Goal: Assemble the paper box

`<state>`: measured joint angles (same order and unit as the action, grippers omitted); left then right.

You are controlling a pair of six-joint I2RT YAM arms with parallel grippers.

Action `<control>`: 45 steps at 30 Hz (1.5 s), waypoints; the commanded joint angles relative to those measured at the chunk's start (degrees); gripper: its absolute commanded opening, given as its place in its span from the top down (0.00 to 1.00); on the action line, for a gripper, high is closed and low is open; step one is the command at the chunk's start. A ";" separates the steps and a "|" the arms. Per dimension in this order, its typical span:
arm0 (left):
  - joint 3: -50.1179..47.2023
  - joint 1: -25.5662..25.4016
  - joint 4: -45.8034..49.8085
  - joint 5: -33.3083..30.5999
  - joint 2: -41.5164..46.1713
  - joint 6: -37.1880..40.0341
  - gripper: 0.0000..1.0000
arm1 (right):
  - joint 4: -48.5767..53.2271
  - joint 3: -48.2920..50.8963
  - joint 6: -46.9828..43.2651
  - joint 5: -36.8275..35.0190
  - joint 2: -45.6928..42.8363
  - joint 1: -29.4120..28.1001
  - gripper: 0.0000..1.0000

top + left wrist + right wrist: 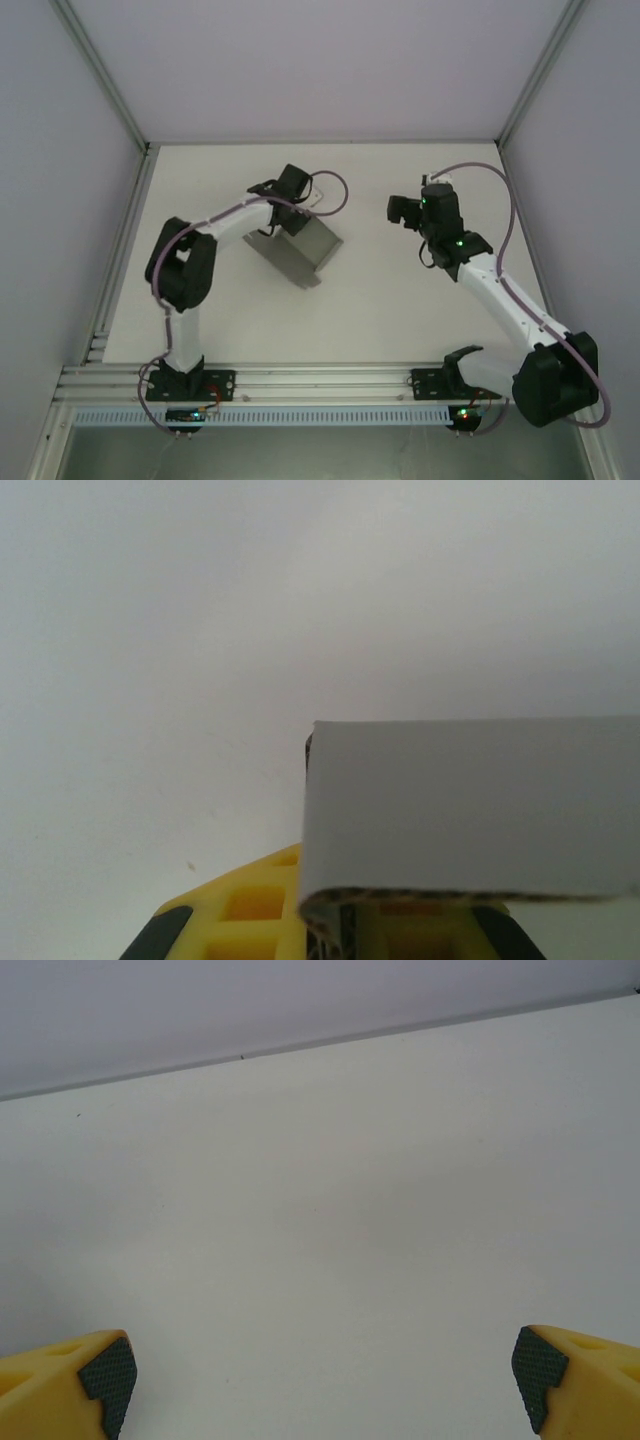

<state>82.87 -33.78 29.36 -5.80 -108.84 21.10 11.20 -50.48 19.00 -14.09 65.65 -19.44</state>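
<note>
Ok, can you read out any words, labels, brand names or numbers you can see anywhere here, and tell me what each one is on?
No text can be read in any view.
paper box: plain grey cardboard, no print on the faces that show.
table: plain white, no labels or marks.
arm bases: small coloured lights; any lettering there is too small to read.

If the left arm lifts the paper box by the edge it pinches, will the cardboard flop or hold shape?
Probably fairly stiff: the paper box stands flat beyond the left gripper, and its edge looks fluted. Likely light, being thin sheet, so it may pivot in a one-edge pinch. Its folds might give first.
</note>
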 commanded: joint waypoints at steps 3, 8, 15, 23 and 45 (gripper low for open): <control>0.41 -1.52 14.04 16.33 8.99 22.04 1.00 | 3.36 1.69 -0.55 2.64 -1.89 0.54 0.01; 0.05 -3.82 19.65 16.61 10.17 28.12 1.00 | 4.42 2.03 -0.63 2.48 -2.38 0.85 0.01; 1.66 -7.81 18.24 9.77 3.93 27.37 1.00 | 5.93 1.29 -1.33 2.25 -2.92 1.57 0.01; 11.62 -11.02 17.92 -1.38 -12.80 23.28 1.00 | 6.33 1.95 -1.21 2.87 -3.07 2.29 0.01; 6.89 -8.34 10.82 11.72 3.43 25.80 0.00 | 5.40 2.25 -7.79 9.79 -3.99 4.30 0.01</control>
<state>90.50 -43.72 43.00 0.12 -110.56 46.44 18.15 -47.79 15.84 -7.57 62.13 -15.53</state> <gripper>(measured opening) 0.994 0.992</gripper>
